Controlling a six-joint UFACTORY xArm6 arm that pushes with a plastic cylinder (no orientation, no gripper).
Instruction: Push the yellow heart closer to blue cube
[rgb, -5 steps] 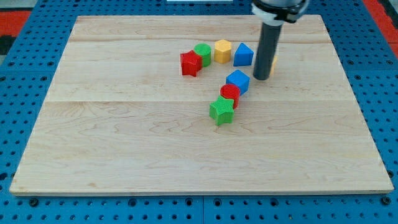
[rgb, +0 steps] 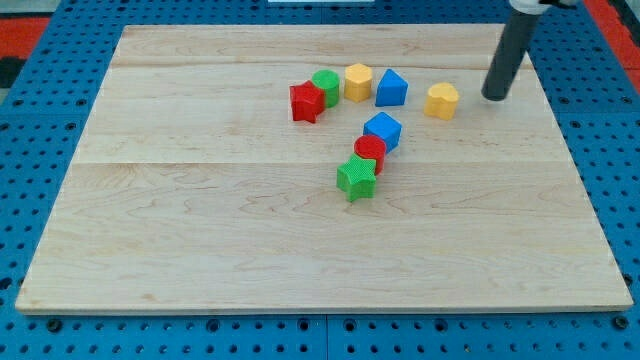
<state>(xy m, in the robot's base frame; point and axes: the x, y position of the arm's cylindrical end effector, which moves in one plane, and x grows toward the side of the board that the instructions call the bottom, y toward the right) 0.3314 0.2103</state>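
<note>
The yellow heart (rgb: 441, 100) lies on the wooden board at the upper right of the block group. The blue cube (rgb: 382, 130) sits below and to its left, touching a red round block (rgb: 369, 152). My tip (rgb: 494, 96) is on the board to the right of the yellow heart, apart from it by a small gap. The rod rises toward the view's top right.
A row at the view's top middle holds a red star (rgb: 306, 102), a green round block (rgb: 325, 86), a yellow hexagon block (rgb: 357, 82) and a blue pointed block (rgb: 391, 88). A green star (rgb: 356, 178) lies below the red round block.
My tip has moved right and slightly up, from just left of the yellow heart to its right side. The heart, hidden behind the rod before, now shows fully.
</note>
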